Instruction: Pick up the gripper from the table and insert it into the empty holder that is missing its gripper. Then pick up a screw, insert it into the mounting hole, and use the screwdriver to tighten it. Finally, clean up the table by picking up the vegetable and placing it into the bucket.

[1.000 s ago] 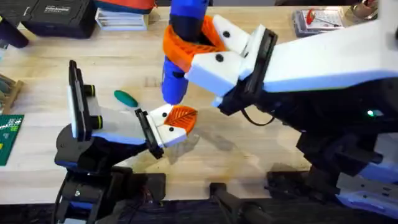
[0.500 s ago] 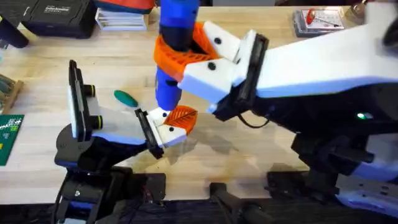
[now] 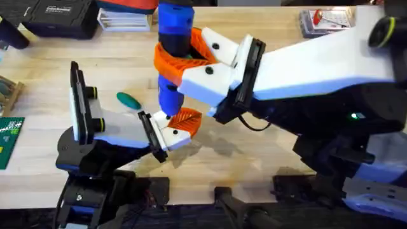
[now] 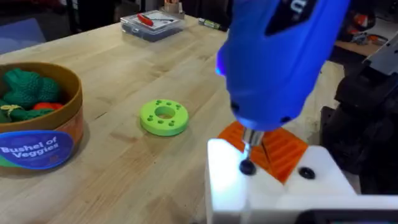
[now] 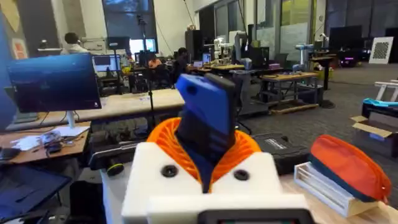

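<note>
Overhead: right gripper (image 3: 184, 60) clamped on the screwdriver (image 3: 173, 57), orange pads wrapping the blue body, tool near vertical, tip down at centre of the table (image 3: 267, 159). Tip lands on the holder (image 3: 170, 135), white block w/ the gripper (image 3: 186, 119) (orange ribbed wedge) already seated on it. Left gripper (image 3: 166, 132) sits at that same assy at the end of the left arm; fingers apart or together: cannot tell. The vegetable (image 3: 128, 100) lies on bare wood just left of the assy, far side, untouched.

Left wrist: screwdriver (image 4: 280, 56) hangs close, metal bit entering the screw head (image 4: 247, 167) on the white holder (image 4: 273, 186). Orange wedge (image 4: 273, 149) directly behind the bit. Lime-green ring (image 4: 163, 117) to the left; the bucket (image 4: 38, 134) beyond it at left edge, already w/ green toys inside, marked "Bushel of Veggies".

Right wrist: screwdriver (image 5: 208, 124) top end upright between orange pads (image 5: 249, 152), grip centred, no visible tilt.

Step in hand, as judged: tightening the screw. To do well: keep bit axis in line w/ screw axis, light steady downward pressure, no sideways drift. Keep holder braced vs. torque. Stop once head seats flush; over-torque risks stripping plastic. Lift straight up to disengage. Vegetable to bucket not yet done.
</note>
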Available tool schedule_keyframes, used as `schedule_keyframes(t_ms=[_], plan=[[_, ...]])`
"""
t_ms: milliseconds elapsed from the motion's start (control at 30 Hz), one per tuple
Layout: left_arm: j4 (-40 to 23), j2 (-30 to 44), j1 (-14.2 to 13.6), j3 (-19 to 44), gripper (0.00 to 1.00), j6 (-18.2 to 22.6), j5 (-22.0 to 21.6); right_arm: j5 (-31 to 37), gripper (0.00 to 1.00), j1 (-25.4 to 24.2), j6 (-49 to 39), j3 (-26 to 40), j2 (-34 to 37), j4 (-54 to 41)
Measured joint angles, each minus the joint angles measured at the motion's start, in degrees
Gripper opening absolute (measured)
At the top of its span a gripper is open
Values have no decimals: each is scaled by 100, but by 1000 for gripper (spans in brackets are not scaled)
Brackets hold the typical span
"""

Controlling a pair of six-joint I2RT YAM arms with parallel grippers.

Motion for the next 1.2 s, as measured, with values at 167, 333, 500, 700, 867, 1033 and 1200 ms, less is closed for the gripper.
schedule_keyframes(t_ms=[167,333,500,700,867,1033,1200], plan=[[0,0,0,0,4,2,0,0,24,0,0,0,0,31],[0,0,0,0,4,0,0,0,24,0,56,2,0,158],[0,0,0,0,4,1,0,0,24,0,118,4,3,117],[-2,0,0,0,4,0,0,2,24,0,168,4,144,140],[-2,0,0,0,4,0,0,2,24,0,170,15,188,160],[-2,0,0,0,4,0,0,2,24,0,172,15,188,159],[-2,0,0,0,4,0,0,2,24,0,170,15,188,153]])
